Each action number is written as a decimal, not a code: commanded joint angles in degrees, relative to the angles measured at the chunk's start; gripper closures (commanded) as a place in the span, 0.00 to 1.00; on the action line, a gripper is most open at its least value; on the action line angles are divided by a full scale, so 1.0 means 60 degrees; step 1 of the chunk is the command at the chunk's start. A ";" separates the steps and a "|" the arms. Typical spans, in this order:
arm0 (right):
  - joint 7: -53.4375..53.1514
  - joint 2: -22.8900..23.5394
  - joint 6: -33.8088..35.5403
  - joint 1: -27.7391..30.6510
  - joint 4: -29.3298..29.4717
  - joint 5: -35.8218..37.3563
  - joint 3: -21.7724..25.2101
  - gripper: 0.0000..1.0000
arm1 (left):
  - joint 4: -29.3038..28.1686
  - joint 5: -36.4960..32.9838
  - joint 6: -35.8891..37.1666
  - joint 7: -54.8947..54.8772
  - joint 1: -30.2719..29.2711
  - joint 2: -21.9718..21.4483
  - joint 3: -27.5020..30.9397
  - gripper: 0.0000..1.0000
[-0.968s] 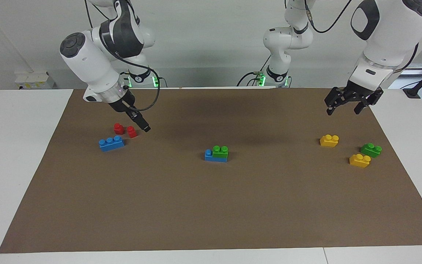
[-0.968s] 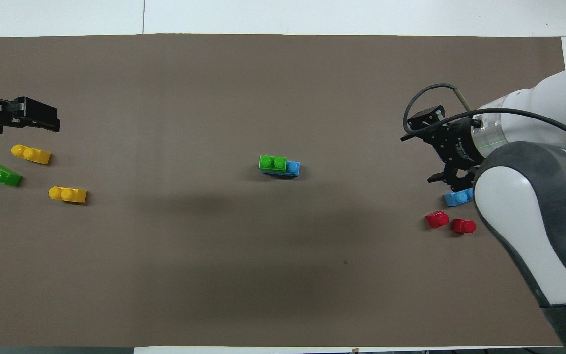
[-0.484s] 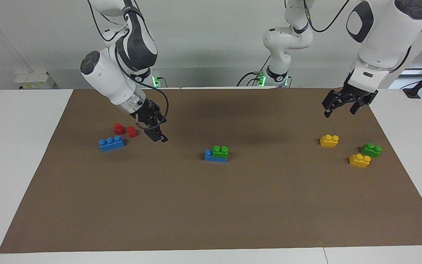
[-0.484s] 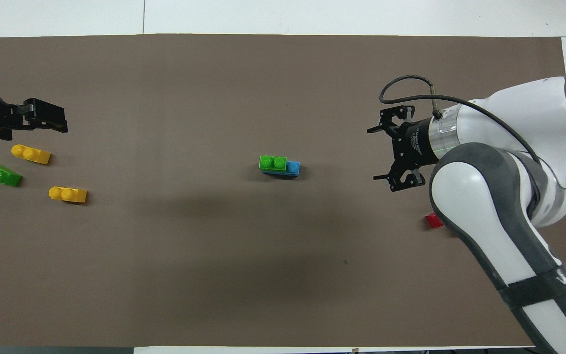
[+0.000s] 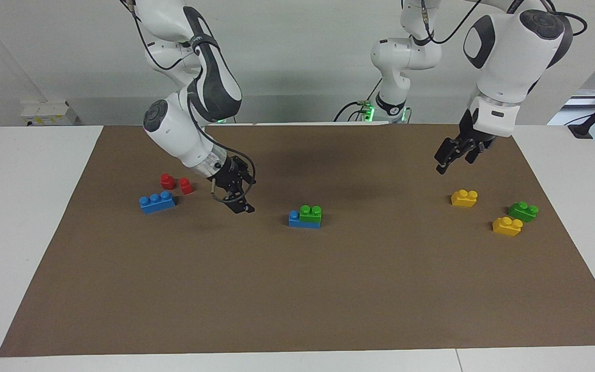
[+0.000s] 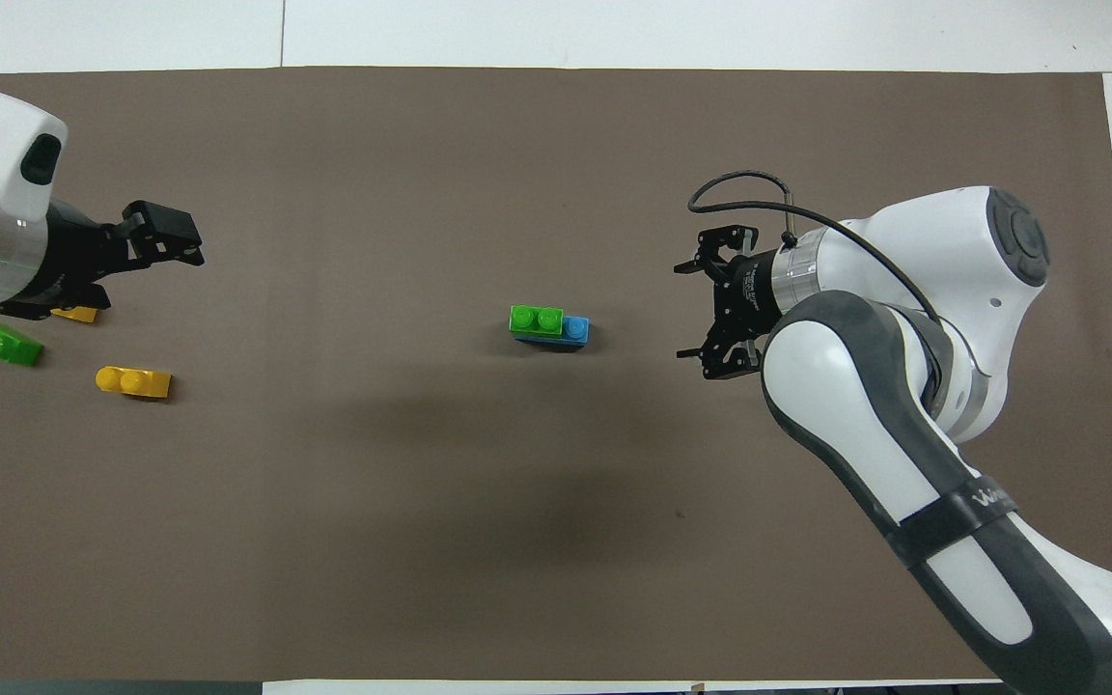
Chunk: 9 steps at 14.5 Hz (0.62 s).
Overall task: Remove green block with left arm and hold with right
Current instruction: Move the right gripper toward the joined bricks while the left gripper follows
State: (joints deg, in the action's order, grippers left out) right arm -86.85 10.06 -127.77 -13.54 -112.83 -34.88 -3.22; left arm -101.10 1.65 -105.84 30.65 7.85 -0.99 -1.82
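The green block [image 5: 311, 213] sits on top of a blue brick [image 5: 303, 219] in the middle of the brown mat [image 5: 297, 289]. It covers the end of the blue brick that points toward my left arm's end of the table, and one blue stud shows beside it.

My right gripper [image 5: 239, 198] hangs well above the mat, near the blue brick on the side toward my right arm's end of the table. Its fingers are spread wide apart and hold nothing. It does not touch the green block.

My left gripper [image 5: 450, 155] is up in the air over the mat, well apart from the blue brick, toward my left arm's end of the table. Its fingers are apart too, and it holds nothing.

Under and near my left gripper lie two yellow bricks [image 5: 464, 198] [image 5: 506, 226] and another green brick [image 5: 523, 211].

Toward my right arm's end of the table, well apart from the stacked blue brick, lie a long blue brick [image 5: 157, 201] and two small red blocks [image 5: 167, 181] [image 5: 186, 185].
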 commanded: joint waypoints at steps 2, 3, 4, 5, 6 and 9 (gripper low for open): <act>0.0002 0.0606 -0.0924 -0.0349 -0.0106 -0.0354 -0.0006 0.00 | -0.1182 0.0149 -0.0875 0.3158 0.0931 -0.0597 0.0069 0.00; 0.0003 0.0782 -0.1158 -0.0423 -0.0106 -0.0368 -0.0006 0.00 | -0.1299 0.0149 -0.1021 0.3936 0.1121 -0.0597 0.0069 0.00; 0.0003 0.0972 -0.1422 -0.0540 -0.0092 -0.0441 -0.0006 0.00 | -0.1416 0.0135 -0.1081 0.4669 0.1326 -0.0597 0.0069 0.00; 0.0032 0.1119 -0.1656 -0.0729 -0.0077 -0.0673 -0.0006 0.00 | -0.1475 0.0149 -0.1169 0.5373 0.1546 -0.0568 0.0069 0.00; 0.0163 0.1251 -0.1876 -0.0876 -0.0062 -0.0850 -0.0006 0.00 | -0.1505 0.0149 -0.1314 0.6221 0.1737 -0.0510 0.0069 0.00; 0.0237 0.1472 -0.2142 -0.0951 -0.0062 -0.0969 -0.0006 0.00 | -0.1709 0.0149 -0.1667 0.8141 0.2264 -0.0320 0.0083 0.00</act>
State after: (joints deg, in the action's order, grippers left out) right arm -86.80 18.32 -139.49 -19.39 -113.27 -39.20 -3.23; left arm -108.91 1.79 -113.42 72.73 19.20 -2.40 -2.06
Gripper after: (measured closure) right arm 0.000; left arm 0.000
